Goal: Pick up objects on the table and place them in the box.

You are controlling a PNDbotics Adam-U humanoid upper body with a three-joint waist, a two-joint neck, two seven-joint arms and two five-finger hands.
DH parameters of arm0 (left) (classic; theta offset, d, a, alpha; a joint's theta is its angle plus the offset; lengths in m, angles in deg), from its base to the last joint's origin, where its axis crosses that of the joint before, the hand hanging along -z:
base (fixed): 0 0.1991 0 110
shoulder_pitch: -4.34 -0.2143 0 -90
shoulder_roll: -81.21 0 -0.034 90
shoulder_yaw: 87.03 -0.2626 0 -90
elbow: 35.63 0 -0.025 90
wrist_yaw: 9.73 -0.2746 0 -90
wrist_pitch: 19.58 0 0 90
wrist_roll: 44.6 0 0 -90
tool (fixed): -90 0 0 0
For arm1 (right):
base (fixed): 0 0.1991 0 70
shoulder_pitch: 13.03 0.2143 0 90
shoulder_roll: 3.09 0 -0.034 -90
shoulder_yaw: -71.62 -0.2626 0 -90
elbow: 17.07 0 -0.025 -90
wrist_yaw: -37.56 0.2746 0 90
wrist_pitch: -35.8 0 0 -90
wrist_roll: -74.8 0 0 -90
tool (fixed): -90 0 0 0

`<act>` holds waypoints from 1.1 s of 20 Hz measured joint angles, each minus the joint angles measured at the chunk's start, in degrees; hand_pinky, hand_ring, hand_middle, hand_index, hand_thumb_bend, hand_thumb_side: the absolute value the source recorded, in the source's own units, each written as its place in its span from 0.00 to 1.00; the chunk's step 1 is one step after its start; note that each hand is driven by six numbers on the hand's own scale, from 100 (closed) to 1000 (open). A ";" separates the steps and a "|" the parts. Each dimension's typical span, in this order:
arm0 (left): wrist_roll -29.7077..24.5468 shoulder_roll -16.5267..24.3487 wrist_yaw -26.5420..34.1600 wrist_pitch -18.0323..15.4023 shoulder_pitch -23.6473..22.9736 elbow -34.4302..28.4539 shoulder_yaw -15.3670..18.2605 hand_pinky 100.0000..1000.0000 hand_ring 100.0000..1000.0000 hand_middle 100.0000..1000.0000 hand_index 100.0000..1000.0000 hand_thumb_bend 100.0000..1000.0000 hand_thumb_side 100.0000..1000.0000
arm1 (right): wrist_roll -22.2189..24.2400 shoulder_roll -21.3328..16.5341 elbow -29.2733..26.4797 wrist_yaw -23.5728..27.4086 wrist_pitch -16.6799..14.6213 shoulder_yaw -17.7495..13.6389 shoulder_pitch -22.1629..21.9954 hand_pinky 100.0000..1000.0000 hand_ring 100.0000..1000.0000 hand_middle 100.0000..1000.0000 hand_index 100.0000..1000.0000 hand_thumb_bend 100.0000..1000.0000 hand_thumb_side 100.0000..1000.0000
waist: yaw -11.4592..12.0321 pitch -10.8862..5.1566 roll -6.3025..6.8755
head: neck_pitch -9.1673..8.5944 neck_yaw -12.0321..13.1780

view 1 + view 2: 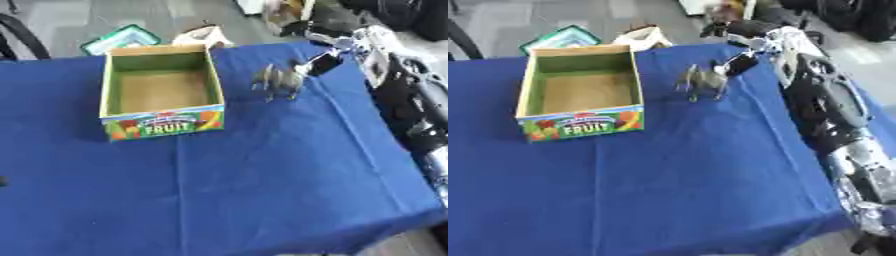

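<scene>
A cardboard box (161, 119) with a green inside and "FRUIT" printed on its front stands open on the blue tablecloth, left of centre at the back, with nothing showing inside. To its right is a small grey toy animal (278, 80) with legs pointing down, close above or on the cloth. My right hand (321, 63) reaches in from the upper right, its dark fingers open beside the toy's right end. The right arm (826, 105) runs down the right side of the view. My left hand does not show.
The blue-covered table (262, 175) fills most of the view, with its right edge close under my arm. Beyond the far edge a green-rimmed tray (122, 38) and a white object (199, 36) lie on the floor. A small dark shape (3, 181) sits at the left border.
</scene>
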 measured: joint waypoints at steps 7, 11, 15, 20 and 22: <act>-0.03 0.00 0.00 0.00 0.00 0.00 -0.01 0.56 0.49 0.51 0.68 0.00 0.79 | 0.54 0.68 1.66 -1.30 0.16 0.04 0.01 1.00 1.00 0.97 1.00 0.02 0.36 | 0.06 0.00 0.00 | 0.00 -0.16; -0.07 0.00 0.00 0.01 0.01 0.00 -0.02 0.56 0.49 0.51 0.68 0.00 0.79 | 0.87 1.12 2.91 -2.54 0.32 0.17 0.02 1.00 1.00 0.97 1.00 0.02 0.42 | 0.20 0.00 0.00 | 0.00 -0.32; -0.13 0.00 0.00 0.04 0.01 0.00 -0.03 0.56 0.49 0.51 0.68 0.00 0.79 | 1.28 1.75 4.50 -3.91 0.56 0.35 0.02 1.00 1.00 0.97 1.00 0.03 0.47 | 0.43 0.07 0.04 | 0.00 -0.48; -0.24 0.00 0.00 -0.05 0.04 0.00 -0.08 0.56 0.49 0.51 0.68 0.00 0.79 | 1.45 2.18 5.98 -5.57 0.76 0.35 0.02 1.00 1.00 0.97 1.00 0.03 0.49 | 0.59 0.37 0.21 | 0.00 -0.56; -0.26 0.00 0.00 -0.07 0.07 0.00 -0.15 0.56 0.49 0.51 0.68 0.00 0.79 | 1.36 2.44 6.38 -6.17 0.84 0.35 0.02 1.00 1.00 0.97 1.00 0.04 0.50 | 0.73 0.40 0.32 | -0.01 -0.67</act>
